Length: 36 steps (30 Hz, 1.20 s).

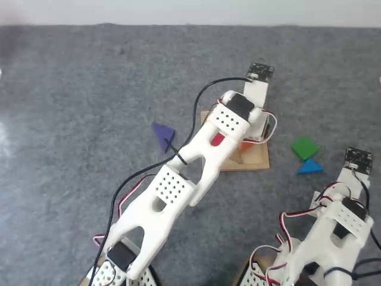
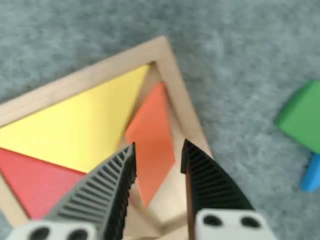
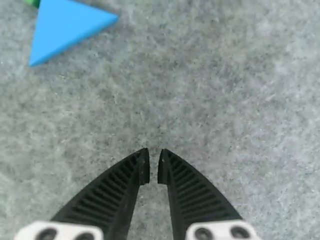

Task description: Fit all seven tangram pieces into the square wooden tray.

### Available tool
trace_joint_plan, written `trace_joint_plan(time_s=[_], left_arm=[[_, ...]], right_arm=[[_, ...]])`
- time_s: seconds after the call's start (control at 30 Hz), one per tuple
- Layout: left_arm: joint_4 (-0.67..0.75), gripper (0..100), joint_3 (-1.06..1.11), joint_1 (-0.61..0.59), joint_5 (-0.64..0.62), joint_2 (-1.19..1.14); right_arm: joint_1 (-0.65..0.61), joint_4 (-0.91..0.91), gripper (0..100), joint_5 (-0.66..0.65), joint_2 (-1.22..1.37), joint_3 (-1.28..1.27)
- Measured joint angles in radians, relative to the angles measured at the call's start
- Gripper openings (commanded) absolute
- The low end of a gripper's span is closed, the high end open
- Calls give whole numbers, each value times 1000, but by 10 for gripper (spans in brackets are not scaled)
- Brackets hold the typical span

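Hovering over the orange piece [image 2: 150, 125]: left gripper [image 2: 158, 147], jaws moderately parted, holding nothing. The piece lies in the wooden tray [image 2: 175, 75] beside the yellow triangle [image 2: 75, 125] and red triangle [image 2: 35, 185]. Right gripper [image 3: 153, 155]: nearly closed, empty, near the blue triangle [image 3: 65, 25]. Pieces judged light, rigid and smooth; pinch across opposite edges. Green square [image 1: 305, 147] and purple piece [image 1: 164, 134] lie loose on the grey felt mat [image 1: 71, 89], likely grippy.
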State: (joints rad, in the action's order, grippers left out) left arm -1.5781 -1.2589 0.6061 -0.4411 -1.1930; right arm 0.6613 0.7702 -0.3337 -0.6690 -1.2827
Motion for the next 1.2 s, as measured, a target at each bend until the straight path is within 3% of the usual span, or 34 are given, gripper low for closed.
trace_joint_plan(time_s=[0.2, 0.37, 0.5, 0.67, 0.83, 0.93, 1.07, 1.2], left_arm=[[8, 141, -115, -8, 17, 0], [-103, 141, -315, -31, 103, 0], [-149, 141, -362, -166, 95, 43], [-150, 144, -330, -446, 58, 166], [-150, 145, -95, -741, 77, 334], [-150, 154, 120, -856, 124, 451], [-143, 189, 465, -898, 169, 598], [-37, 192, 813, -910, 176, 738]], right_arm=[[0, 0, 54, 0, 0, 0], [0, 0, 56, 0, 0, 0], [-26, 0, 58, -5, 0, 0], [-123, 3, 58, -61, 0, 8], [-247, 198, 58, -72, 3, 242], [-359, 368, 58, -74, 60, 460], [-532, 451, 72, -32, 230, 735], [-721, 473, 161, 25, 443, 967]])
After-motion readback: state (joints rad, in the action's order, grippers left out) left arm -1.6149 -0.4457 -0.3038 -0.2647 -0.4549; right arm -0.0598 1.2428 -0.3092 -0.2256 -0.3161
